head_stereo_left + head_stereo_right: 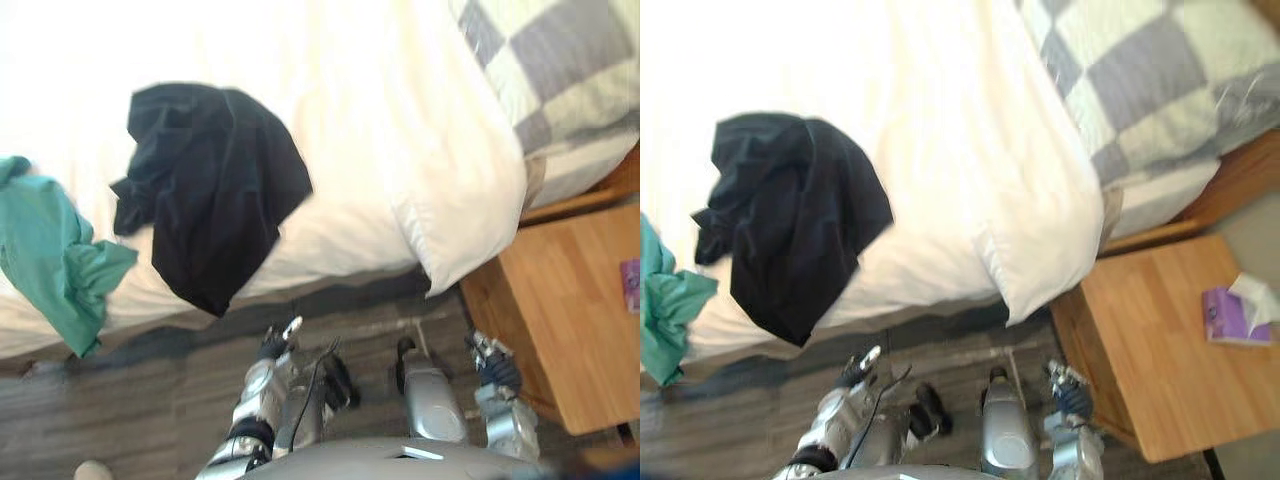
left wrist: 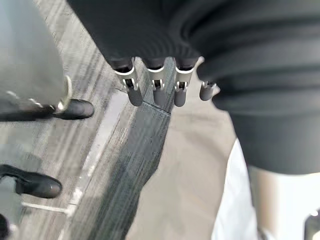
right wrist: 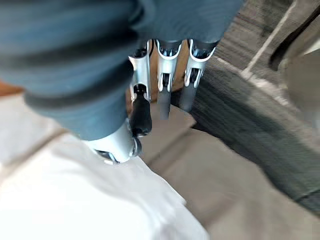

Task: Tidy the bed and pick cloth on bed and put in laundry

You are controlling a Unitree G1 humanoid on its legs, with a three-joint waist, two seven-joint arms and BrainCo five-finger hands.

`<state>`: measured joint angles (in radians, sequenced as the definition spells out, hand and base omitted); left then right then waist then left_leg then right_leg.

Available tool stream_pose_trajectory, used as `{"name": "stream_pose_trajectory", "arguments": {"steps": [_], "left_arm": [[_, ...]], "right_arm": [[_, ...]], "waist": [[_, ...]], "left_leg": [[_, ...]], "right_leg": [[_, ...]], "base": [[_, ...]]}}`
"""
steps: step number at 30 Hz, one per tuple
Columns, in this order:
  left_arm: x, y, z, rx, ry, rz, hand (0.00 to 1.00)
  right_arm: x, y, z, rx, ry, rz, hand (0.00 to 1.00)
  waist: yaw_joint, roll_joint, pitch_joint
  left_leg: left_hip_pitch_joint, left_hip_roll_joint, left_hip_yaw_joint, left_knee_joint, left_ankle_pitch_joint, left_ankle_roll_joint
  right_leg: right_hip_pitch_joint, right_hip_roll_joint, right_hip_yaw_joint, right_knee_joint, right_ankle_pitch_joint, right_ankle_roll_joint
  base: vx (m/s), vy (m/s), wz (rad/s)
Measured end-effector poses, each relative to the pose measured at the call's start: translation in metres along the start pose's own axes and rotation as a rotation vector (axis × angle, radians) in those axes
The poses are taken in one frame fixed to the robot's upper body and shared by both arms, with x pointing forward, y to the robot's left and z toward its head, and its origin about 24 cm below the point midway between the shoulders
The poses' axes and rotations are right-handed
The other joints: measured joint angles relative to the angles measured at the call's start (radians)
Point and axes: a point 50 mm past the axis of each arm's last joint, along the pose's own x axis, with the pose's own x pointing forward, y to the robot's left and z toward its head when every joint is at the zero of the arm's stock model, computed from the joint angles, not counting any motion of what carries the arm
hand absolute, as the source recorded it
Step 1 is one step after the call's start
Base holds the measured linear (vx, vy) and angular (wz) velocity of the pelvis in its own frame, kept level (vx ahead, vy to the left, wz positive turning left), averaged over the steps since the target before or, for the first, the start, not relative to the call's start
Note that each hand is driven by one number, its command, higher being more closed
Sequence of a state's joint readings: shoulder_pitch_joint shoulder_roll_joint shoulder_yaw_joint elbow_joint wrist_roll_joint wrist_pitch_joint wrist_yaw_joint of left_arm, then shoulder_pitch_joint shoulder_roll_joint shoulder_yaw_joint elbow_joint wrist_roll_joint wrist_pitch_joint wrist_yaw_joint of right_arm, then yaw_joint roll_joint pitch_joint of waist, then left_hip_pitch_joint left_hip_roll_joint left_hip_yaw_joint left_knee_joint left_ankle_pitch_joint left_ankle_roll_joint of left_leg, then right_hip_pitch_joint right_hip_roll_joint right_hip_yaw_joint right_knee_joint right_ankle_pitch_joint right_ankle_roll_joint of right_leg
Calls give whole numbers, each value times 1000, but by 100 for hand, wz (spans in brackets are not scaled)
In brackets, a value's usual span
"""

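A black cloth (image 1: 205,190) lies crumpled on the white bed (image 1: 390,150), its lower end draped over the bed's near edge. A green cloth (image 1: 55,255) hangs over the same edge further left. My left hand (image 1: 275,345) is low by the floor in front of the bed, below the black cloth and apart from it. In the left wrist view its fingers (image 2: 134,90) are straight and hold nothing. My right hand (image 1: 495,365) hangs near the nightstand's corner; its fingers (image 3: 165,75) are still partly bent, opening, and empty.
A grey-and-white checked pillow (image 1: 570,80) lies at the head of the bed on the right. A wooden nightstand (image 1: 570,310) stands close to my right hand, with a purple tissue box (image 1: 1230,315) on it. Grey plank floor (image 1: 150,400) runs along the bed.
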<state>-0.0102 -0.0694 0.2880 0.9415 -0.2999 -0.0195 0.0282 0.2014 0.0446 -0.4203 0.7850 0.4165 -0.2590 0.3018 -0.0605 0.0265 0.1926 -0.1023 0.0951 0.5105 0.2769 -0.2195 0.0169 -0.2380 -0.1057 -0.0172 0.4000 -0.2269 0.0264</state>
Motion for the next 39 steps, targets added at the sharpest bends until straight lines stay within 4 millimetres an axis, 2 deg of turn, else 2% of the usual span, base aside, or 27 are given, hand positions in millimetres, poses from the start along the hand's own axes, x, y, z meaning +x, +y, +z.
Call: {"name": "stream_pose_trajectory", "arguments": {"steps": [1, 4, 9, 12, 20, 23, 27, 30, 31, 33, 35, 36, 37, 39], "left_arm": [[-4, 10, -13, 13, 40, 22, 0], [-8, 20, -24, 67, 77, 41, 0], [-10, 21, -29, 98, 95, 42, 0], [-10, 22, -30, 99, 97, 45, 0], [-11, 26, -31, 100, 94, 45, 0], [-12, 28, -33, 108, 97, 46, 0], [-14, 35, -35, 111, 106, 65, 0], [-16, 41, -38, 112, 119, 88, 0], [-18, 47, -41, 102, 127, 110, 0], [-19, 51, -38, 81, 116, 136, 0], [-15, 53, -27, 87, 85, 146, 0], [-14, 54, -23, 89, 76, 148, 0], [-14, 58, -21, 91, 70, 156, 0], [-15, 60, -22, 90, 73, 159, 0]], "right_arm": [[-7, -5, -11, -44, 48, -17, 0], [-16, -9, -27, -168, 129, -32, 0], [-19, -12, -33, -205, 166, -42, 0], [-17, -11, -33, -238, 176, -37, 0], [-17, -13, -33, -240, 182, -43, 0], [-16, -14, -33, -245, 184, -48, 0], [-17, -18, -32, -243, 185, -67, 0], [-14, -17, -29, -250, 179, -62, 0], [-10, -16, -25, -263, 175, -56, 0], [-6, -17, -20, -298, 176, -60, 0], [2, -10, -15, -307, 182, -59, 0], [3, -9, -14, -294, 181, -62, 0], [6, -6, -12, -274, 178, -66, 0], [10, -8, -3, -281, 158, -71, 0]], "waist": [[2, -7, -24], [10, -11, -82], [21, -9, -102], [24, -6, -104], [26, -5, -110], [26, -3, -111], [37, -2, -111], [52, 9, -89], [51, 17, -68], [50, 26, -53], [49, 3, -24], [44, -12, -13], [51, -20, -11], [45, -22, -9]], "left_leg": [[33, -3, -6, -30, 7, -10], [97, -13, -24, -102, 29, -30], [185, -23, -24, -171, 52, -51], [215, -23, -25, -209, 76, -64], [231, -34, -46, -246, 101, -47], [247, -42, -57, -292, 132, -43], [261, -41, -57, -311, 146, -44], [245, -25, -53, -226, 89, -50], [189, 12, -55, -87, 23, -45], [132, 42, -58, 31, -19, -37], [50, 28, -66, 152, -4, -43], [26, 23, -80, 185, -19, -31], [-1, 43, -107, 219, -48, -30], [5, 104, -147, 211, -51, -48]], "right_leg": [[40, 0, -18, -29, 5, 0], [114, 1, -62, -88, 18, 8], [195, 8, -84, -139, 31, 16], [236, 19, -87, -195, 67, 23], [287, 25, -99, -296, 109, 12], [293, 29, -106, -314, 118, 4], [302, 37, -104, -325, 125, -1], [302, 36, -88, -295, 101, 0], [292, 35, -86, -250, 73, -4], [253, 29, -92, -178, 37, -2], [178, -28, -94, -77, -5, 2], [167, -46, -86, -65, -8, -1], [152, -75, -65, -44, -14, 8], [137, -121, -25, -1, -24, 42]], "base": [[191, -54, 23], [170, -38, 16], [88, -5, 2], [11, 3, -1], [-64, 13, 5], [-96, -6, 8], [-100, -16, -5], [-38, -6, -11], [-54, -28, -3], [-53, 6, 12], [-39, 78, 20], [-25, 121, 1], [51, 138, -13], [109, 182, -20]]}}
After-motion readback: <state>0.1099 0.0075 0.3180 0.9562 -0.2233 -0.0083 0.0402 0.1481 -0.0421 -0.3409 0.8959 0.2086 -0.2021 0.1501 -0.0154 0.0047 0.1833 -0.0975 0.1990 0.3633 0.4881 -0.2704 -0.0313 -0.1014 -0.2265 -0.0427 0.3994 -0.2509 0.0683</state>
